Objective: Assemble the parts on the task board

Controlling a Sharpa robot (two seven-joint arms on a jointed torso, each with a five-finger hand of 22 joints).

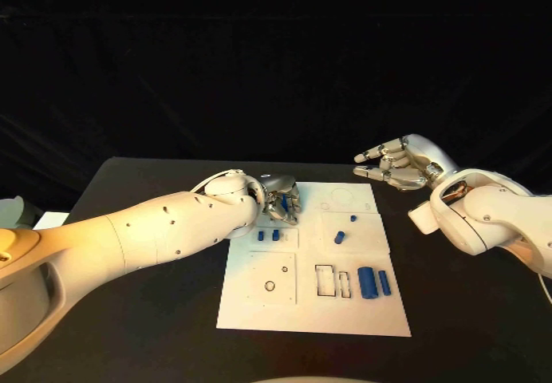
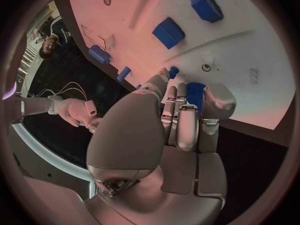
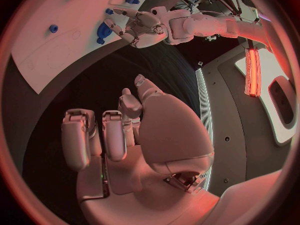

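- Head view: the task board (image 1: 345,315) lies flat in the middle of the black table (image 1: 138,183). The left hand (image 1: 276,199) is over the far left corner of the board, fingers bent down around a blue part (image 1: 284,207); the grip is not clear here. Two small blue parts (image 1: 270,235) lie just beside it, two blue parts lie near the middle, and two long blue parts (image 1: 372,282) lie side by side at the right. The right hand (image 1: 395,163) hovers past the far right corner of the board, fingers apart, holding nothing.
- Left wrist view: the left hand (image 2: 178,130) has its fingertips (image 2: 164,76) around a toothed blue part (image 2: 195,92) on the board (image 2: 269,65); I cannot tell if it grips the part.
- Right wrist view: the right hand (image 3: 134,140) is over the dark table, fingers loosely bent and empty.
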